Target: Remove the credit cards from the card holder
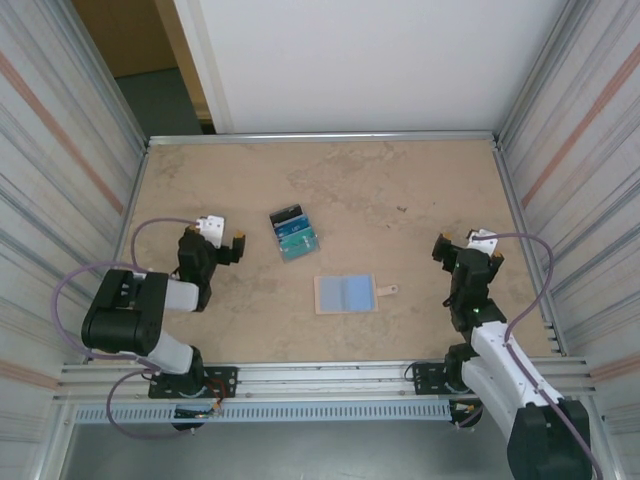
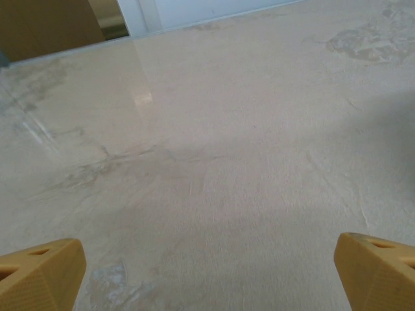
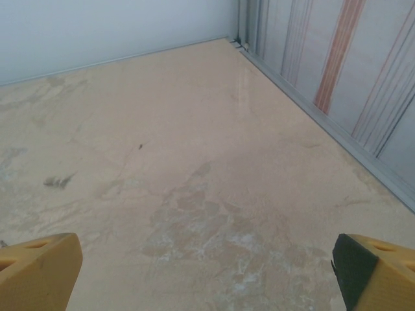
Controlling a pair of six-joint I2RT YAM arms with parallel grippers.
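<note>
- Lying open and flat on the table [image 1: 420,190], the card holder [image 1: 346,294] shows its light-blue inner faces, and its small tan tab [image 1: 387,291] points to the right
- A fanned pile of black, blue and teal cards [image 1: 293,233] lies near the holder on its far side, not touching it
- The left gripper [image 2: 207,278] has its fingers wide apart above bare table, to the left of the cards
- The right gripper [image 3: 207,275] is also spread wide and holds nothing, well to the right of the holder
</note>
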